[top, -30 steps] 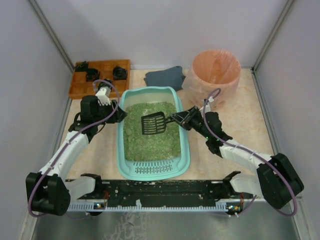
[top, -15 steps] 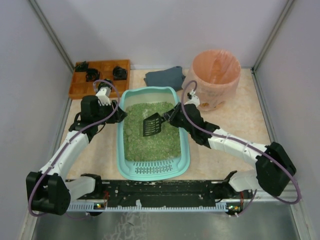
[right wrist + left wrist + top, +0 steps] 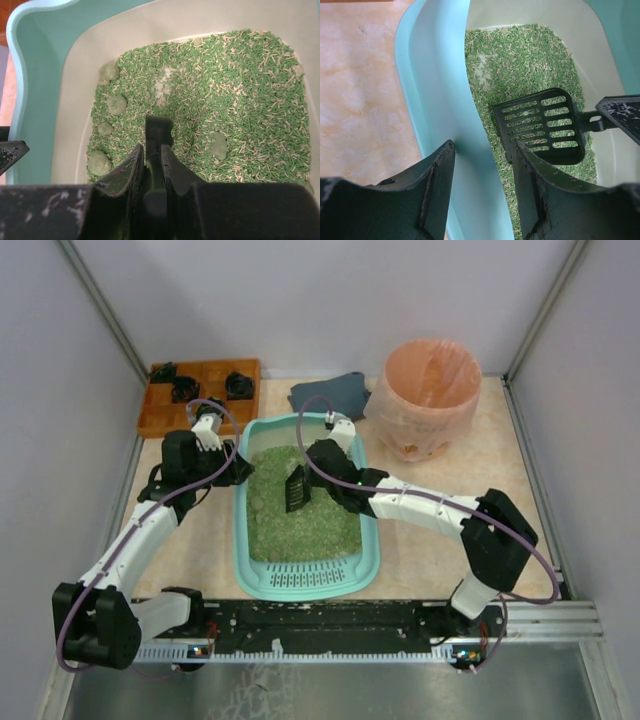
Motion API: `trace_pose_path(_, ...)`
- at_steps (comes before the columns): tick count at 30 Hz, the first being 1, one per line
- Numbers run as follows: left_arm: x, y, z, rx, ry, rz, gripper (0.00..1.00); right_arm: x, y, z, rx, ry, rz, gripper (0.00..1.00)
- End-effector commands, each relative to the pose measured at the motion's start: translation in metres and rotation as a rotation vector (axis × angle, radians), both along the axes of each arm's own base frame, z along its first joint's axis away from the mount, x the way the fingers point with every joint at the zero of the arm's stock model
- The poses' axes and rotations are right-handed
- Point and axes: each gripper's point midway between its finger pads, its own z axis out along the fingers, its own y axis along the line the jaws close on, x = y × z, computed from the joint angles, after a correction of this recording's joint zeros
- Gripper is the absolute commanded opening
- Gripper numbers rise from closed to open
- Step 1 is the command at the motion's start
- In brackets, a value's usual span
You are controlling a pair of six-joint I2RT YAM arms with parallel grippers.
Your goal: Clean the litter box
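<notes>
The light teal litter box [image 3: 305, 580] lies mid-table with green litter [image 3: 300, 520] in it. My left gripper [image 3: 238, 470] straddles its left rim; in the left wrist view [image 3: 484, 150] the teal wall [image 3: 440, 90] runs between the two fingers. My right gripper [image 3: 322, 472] is shut on the handle of a black slotted scoop [image 3: 295, 490], also seen in the left wrist view [image 3: 542, 125]. The scoop is over the far half of the litter. In the right wrist view my gripper [image 3: 152, 150] holds the scoop [image 3: 159, 131] edge-on, its tip at the litter. Green clumps [image 3: 116, 104] lie at the left and one clump [image 3: 218, 145] at the right.
A round bin lined with a pink bag [image 3: 430, 390] stands at the back right. A brown wooden tray [image 3: 200, 390] with black pieces is at the back left. A dark grey cloth [image 3: 330, 392] lies behind the box.
My right arm has swung left over the box. The scoop has moved left and turned from flat to edge-on, down at the litter. The left arm has not moved.
</notes>
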Motion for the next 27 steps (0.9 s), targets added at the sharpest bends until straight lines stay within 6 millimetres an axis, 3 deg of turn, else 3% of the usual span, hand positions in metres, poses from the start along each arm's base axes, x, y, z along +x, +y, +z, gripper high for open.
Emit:
trace_pose_path(1,0.003,-0.002,0.007,-0.013,-0.02,-0.008,0.55,0.006,0.009,0.006,-0.059,-0.015,0.007,0.0)
trace_pose_path(3,0.002,-0.002,0.006,-0.014,-0.017,-0.008,0.55,0.003,0.016,-0.016,-0.061,0.034,0.022,0.0)
trace_pose_path(7,0.002,-0.001,0.006,-0.012,-0.017,-0.005,0.55,-0.01,0.035,-0.036,0.034,0.115,0.075,0.0)
trace_pose_path(15,0.002,-0.002,0.006,-0.012,-0.016,-0.005,0.55,-0.041,0.09,-0.044,0.325,0.206,0.296,0.0)
trace_pose_path(27,0.002,-0.001,0.007,-0.011,-0.02,-0.004,0.55,-0.041,0.076,-0.029,0.445,0.167,0.247,0.0)
